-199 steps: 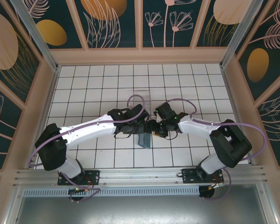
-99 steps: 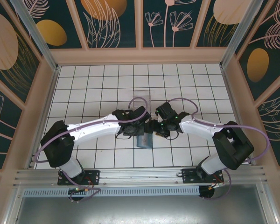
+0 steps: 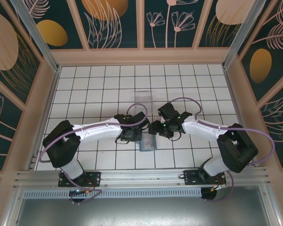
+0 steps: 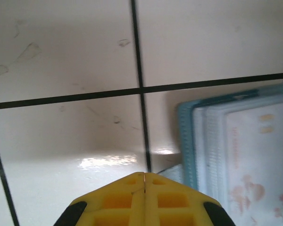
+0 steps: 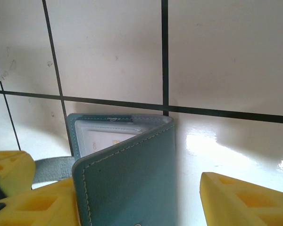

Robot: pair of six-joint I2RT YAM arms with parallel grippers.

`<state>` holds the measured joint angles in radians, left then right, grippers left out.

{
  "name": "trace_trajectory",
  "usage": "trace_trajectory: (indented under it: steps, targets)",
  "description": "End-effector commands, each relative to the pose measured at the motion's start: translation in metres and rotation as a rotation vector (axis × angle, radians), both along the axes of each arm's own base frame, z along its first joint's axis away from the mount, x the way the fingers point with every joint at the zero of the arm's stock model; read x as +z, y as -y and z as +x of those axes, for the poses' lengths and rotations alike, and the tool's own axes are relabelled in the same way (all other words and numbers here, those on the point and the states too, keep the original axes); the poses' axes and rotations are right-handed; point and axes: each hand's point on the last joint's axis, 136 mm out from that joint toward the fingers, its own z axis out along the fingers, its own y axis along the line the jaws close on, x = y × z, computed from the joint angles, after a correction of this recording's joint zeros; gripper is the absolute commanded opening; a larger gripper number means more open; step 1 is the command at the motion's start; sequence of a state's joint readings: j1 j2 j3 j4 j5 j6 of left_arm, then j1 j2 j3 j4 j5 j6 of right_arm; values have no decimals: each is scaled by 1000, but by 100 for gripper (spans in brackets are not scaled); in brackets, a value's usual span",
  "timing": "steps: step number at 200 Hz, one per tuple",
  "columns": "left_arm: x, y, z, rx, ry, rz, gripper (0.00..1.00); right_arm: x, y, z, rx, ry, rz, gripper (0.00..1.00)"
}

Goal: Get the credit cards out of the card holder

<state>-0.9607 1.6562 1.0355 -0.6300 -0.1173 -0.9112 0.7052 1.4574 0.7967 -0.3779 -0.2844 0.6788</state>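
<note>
Left claw point(image 4: 145, 175): together, beside card holder point(image 4: 186, 141).
Right claw point(image 5: 127, 193): apart around its flap point(image 5: 132, 174).
Risk: flap may slip free and fold over the credit card point(image 5: 101, 139).

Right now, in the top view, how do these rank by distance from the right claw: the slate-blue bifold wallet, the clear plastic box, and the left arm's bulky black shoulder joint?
1. The slate-blue bifold wallet, just below the right claw, toward the near edge.
2. The clear plastic box, farther back on the tiles, toward the far wall.
3. The left arm's black shoulder joint, far left near the table's edge.
</note>
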Motion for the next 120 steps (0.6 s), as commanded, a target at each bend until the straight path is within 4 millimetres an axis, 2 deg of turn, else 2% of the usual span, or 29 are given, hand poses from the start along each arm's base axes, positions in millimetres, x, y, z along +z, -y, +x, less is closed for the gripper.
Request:
trace_trajectory:
  steps: [1,4,18,52,120]
  targets:
    - [0,-20,2,52,-3,-4,0,10,1,2,9,30,-16,62]
    - [-6,-27,-2,58,-16,8,0,10,1,2,9,29,-16,62]
    - [-10,-39,-5,82,-22,9,0,9,0,2,9,24,-14,62]
    - [-18,-56,-8,99,-37,28,0,7,-2,2,20,19,-11,60]
    - [-32,-61,-6,107,-59,16,0,-10,7,-3,15,-8,-56,54]
